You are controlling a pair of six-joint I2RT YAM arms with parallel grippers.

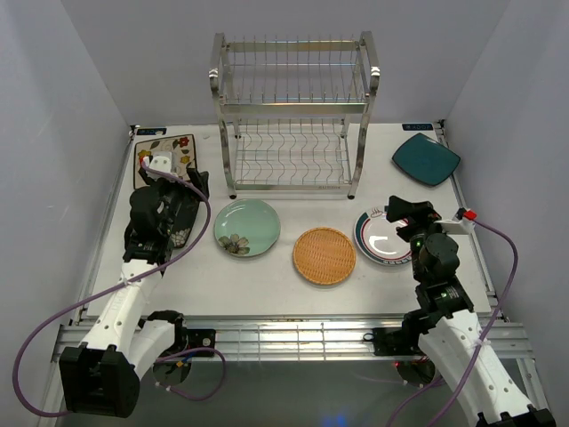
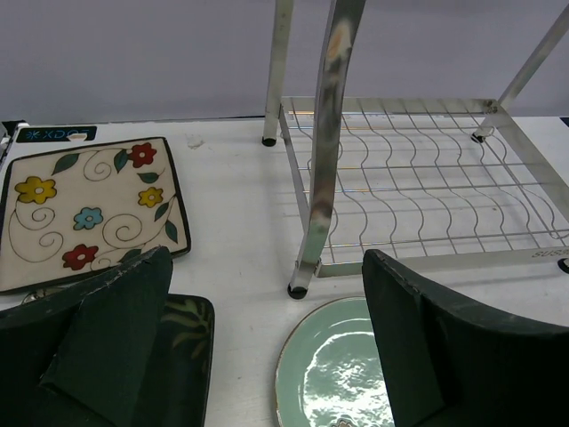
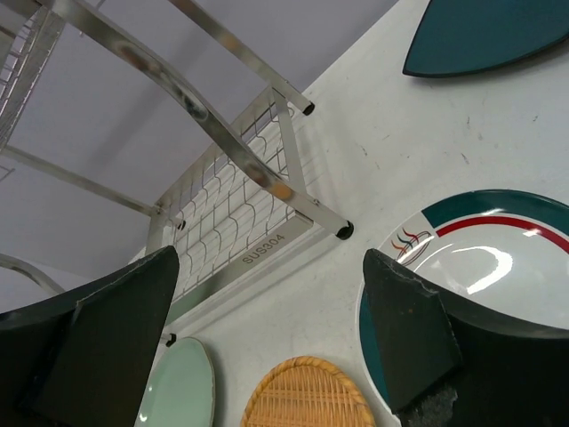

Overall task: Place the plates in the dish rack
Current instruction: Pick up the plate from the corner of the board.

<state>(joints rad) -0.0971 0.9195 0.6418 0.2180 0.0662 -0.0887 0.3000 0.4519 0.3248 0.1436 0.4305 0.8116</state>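
Six lie flat on the worktop (image 1: 267,286), none in the rack (image 1: 293,107): cream floral plate (image 1: 164,153), dark floral plate (image 2: 187,356), green plate (image 1: 247,227), woven plate (image 1: 324,255), striped plate (image 1: 380,242), teal plate (image 1: 427,158). Left end effector (image 1: 173,185), fingers apart, sits above the gap between dark floral and green. Right end effector (image 1: 404,212), fingers apart, is well above the striped plate. Both are probably spread to take an edge.

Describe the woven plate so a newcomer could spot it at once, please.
Find the steel dish rack at the back. In front of it, between the green plate and the striped plate, lies the woven plate. It alone is orange-tan basketwork.
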